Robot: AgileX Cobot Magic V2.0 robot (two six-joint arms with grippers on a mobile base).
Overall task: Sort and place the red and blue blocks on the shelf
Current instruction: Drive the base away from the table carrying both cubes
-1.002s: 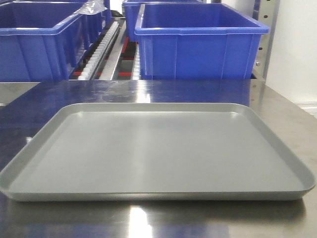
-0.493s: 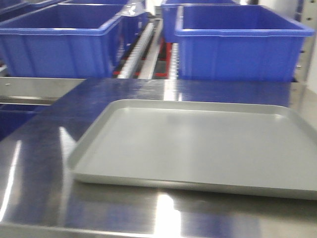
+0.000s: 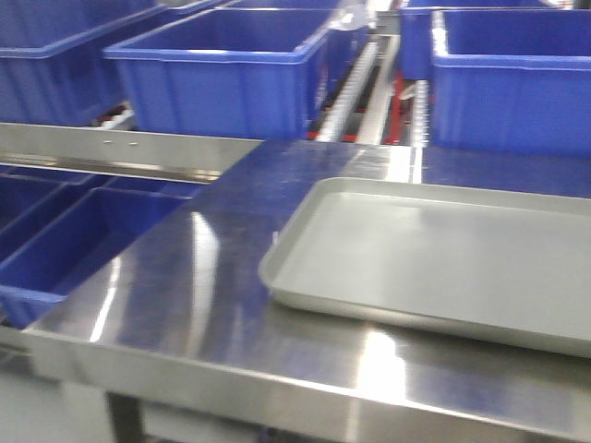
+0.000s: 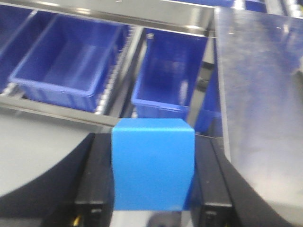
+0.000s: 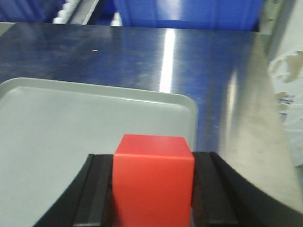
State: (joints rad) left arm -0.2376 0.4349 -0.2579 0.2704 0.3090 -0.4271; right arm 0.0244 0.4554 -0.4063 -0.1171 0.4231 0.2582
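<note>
In the left wrist view my left gripper (image 4: 152,189) is shut on the light blue block (image 4: 152,163), held above the shelf's (image 3: 138,148) lower tier beside the steel table's left edge. The right wrist view has my right gripper (image 5: 152,189) shut on the red block (image 5: 152,177), over the right end of the grey tray (image 5: 57,142). Neither gripper nor block shows in the front view. The shelf's roller tracks (image 3: 349,88) run between the bins there.
Big dark-blue bins (image 3: 222,69) stand on the shelf's upper tier, and more bins (image 4: 71,61) sit on the lower tier left of the table. The grey tray (image 3: 443,258) lies on the steel table (image 3: 185,277). The table's right edge (image 5: 279,142) is near a white wall.
The front view has swung left: the tray has slid toward the right of the frame, and the table's left edge and the lower bins have come into sight.
</note>
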